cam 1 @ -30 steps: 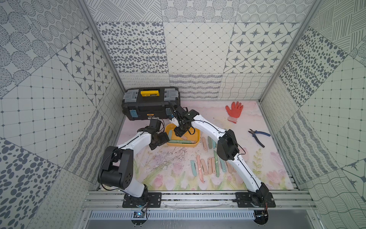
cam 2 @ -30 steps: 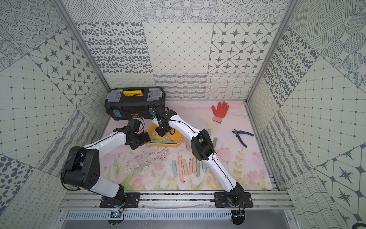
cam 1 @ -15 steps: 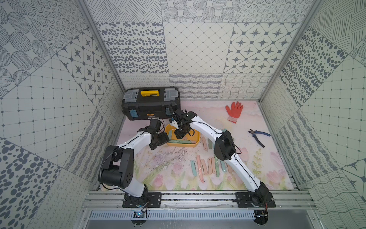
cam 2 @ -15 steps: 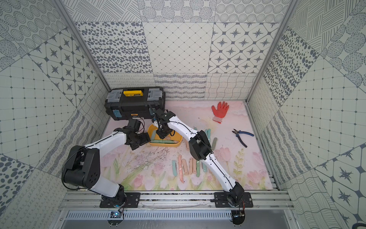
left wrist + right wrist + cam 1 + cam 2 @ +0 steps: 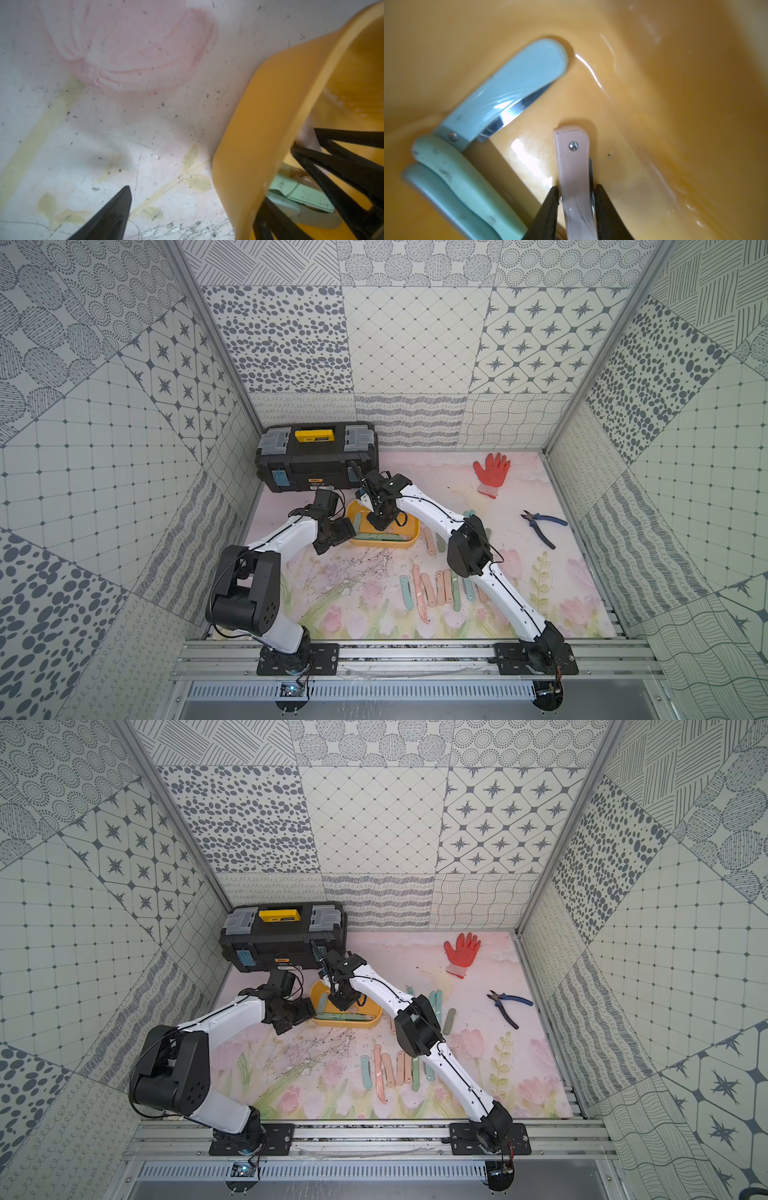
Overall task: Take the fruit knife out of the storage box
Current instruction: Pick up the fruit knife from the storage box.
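Backdrop: patterned tile walls (image 5: 415, 344) all round, floral tabletop (image 5: 519, 489), black toolbox (image 5: 316, 464) just beyond both hands.
Right hand (image 5: 577, 187): clenched on the pink fruit knife (image 5: 572, 162), fingertips (image 5: 550, 199) squeezing its two long edges, down inside the storage box (image 5: 675, 104).
Left hand (image 5: 343, 531): spread wide, straddling the box wall, one finger inside, one outside, gripping nothing.
Doing it well: probably a slow, straight lift; that pinch is narrow and the handle looks slick, so it could swivel. Blue knife (image 5: 508, 87) with its blade peeking out sits just beside the hand, so steer clear.
Hard to see: knife's near end hides behind the fingers; whether it's off the box floor, can't tell.
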Action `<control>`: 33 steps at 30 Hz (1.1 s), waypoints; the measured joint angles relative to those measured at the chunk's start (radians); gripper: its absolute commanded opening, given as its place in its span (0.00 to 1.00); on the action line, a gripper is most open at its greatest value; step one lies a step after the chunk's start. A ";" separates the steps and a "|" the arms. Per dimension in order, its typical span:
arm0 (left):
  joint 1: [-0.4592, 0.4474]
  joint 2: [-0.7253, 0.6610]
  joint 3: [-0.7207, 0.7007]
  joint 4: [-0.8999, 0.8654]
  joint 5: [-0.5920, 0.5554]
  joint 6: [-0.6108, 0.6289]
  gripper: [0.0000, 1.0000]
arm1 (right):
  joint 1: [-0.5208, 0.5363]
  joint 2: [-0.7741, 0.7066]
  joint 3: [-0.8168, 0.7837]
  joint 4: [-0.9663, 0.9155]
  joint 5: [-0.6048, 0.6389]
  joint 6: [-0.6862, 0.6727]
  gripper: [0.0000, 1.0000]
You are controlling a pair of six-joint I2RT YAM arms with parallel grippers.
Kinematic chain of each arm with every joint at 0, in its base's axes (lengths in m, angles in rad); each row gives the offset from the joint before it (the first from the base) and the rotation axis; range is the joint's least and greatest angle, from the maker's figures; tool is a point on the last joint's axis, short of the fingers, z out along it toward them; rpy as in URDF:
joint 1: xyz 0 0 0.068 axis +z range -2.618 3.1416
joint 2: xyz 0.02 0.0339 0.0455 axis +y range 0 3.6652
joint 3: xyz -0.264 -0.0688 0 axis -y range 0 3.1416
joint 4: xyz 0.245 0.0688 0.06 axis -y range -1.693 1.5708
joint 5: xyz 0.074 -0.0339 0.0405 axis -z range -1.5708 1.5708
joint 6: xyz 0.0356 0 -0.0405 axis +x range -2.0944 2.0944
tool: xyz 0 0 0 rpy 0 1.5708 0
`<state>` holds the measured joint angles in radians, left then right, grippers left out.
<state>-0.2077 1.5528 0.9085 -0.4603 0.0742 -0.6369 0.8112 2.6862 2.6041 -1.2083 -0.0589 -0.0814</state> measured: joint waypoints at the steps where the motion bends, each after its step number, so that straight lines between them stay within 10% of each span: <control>1: 0.000 0.000 0.000 0.000 0.000 0.000 0.86 | 0.000 0.000 0.000 0.000 0.002 0.000 0.25; 13: 0.000 -0.011 0.000 0.000 -0.002 0.000 0.86 | -0.006 -0.032 -0.066 0.047 0.026 0.004 0.07; 33: 0.000 -0.011 0.000 0.000 -0.003 0.000 0.86 | -0.008 -0.115 -0.097 0.038 0.051 0.022 0.08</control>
<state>-0.2077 1.5421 0.9085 -0.4603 0.0715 -0.6365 0.8028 2.5710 2.5072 -1.1702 -0.0078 -0.0597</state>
